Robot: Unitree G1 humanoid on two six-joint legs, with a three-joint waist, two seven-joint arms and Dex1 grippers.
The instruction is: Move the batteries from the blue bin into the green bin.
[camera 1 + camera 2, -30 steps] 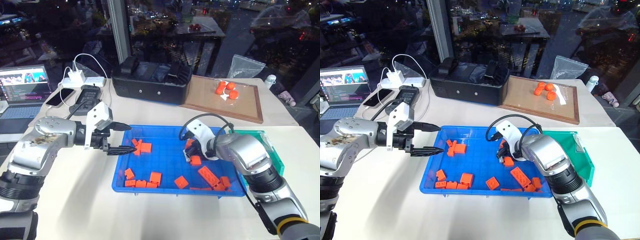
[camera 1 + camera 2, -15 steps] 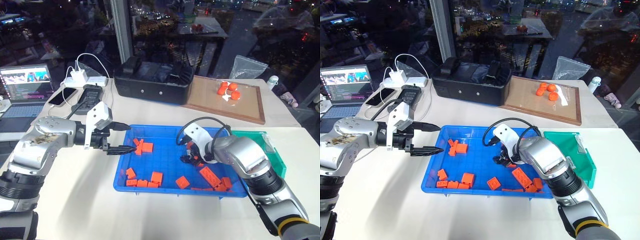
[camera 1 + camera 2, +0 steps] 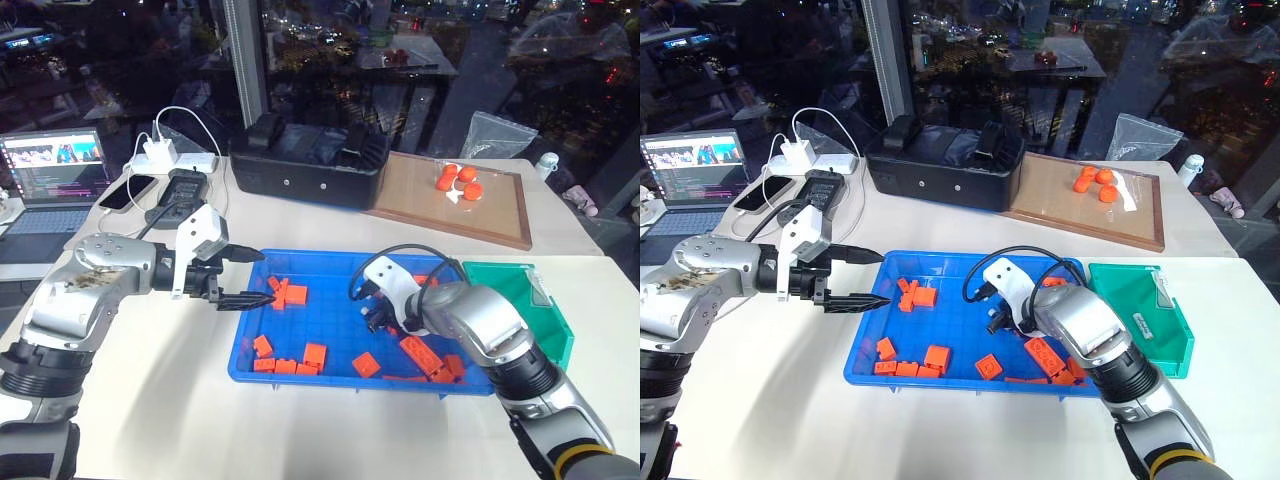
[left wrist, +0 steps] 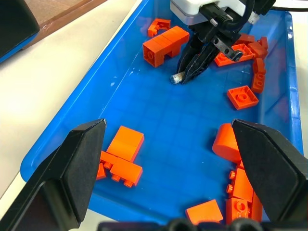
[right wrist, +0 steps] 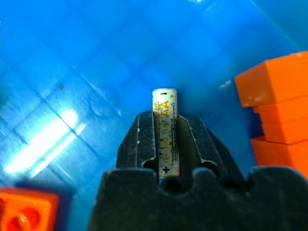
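The right hand (image 3: 376, 318) is down inside the blue bin (image 3: 330, 262), its two black fingers (image 5: 132, 142) closed tight on a battery (image 5: 165, 131), which lies lengthwise between them with its silvery end sticking out past the tips, just above the bin floor. The left wrist view shows that same battery end (image 4: 176, 78) poking out beside a pair of joined orange bricks (image 4: 165, 43). The left hand (image 3: 245, 277) hovers over the bin's left rim with its fingers spread wide and nothing between them. More orange bricks (image 3: 300, 357) are scattered across the bin floor. The green bin (image 3: 545, 310) stands on the white desk (image 3: 160, 400), touching the blue bin's right end.
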